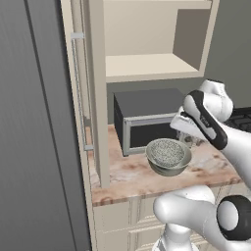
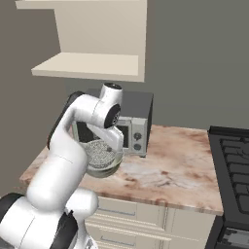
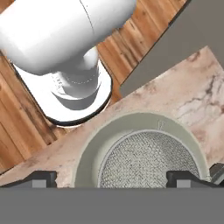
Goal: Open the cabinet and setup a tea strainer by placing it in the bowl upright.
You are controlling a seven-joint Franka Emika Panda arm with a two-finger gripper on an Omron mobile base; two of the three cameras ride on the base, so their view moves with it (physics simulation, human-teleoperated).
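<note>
Marble-patterned table [image 1: 127,179] is carrying the bowl [image 1: 168,158] in the left base view, just in front of the dark microwave [image 1: 144,120]. The tea strainer [image 1: 167,151] is sitting inside the bowl with its mesh mouth facing up, which suits the upright placement asked for. The cabinet [image 1: 147,39] is standing open above, its door [image 1: 83,88] swung out to the left and its shelf bare. The arm's wrist is hanging just right of the bowl.

Right base view: the arm is bending over the bowl [image 2: 103,160] and partly hiding it; the strainer mesh [image 2: 98,153] is showing inside. The microwave's knobs carry no readable marks.

Hand view: the gripper [image 3: 111,178] is looking straight down, its tips spread wide, the right one over the strainer [image 3: 146,159] and the left one outside the bowl, and holding nothing. The strainer is resting off-centre within the bowl's rim [image 3: 89,148]. I judge it released and the task nearly complete. No brand, label or writing is legible anywhere.
</note>
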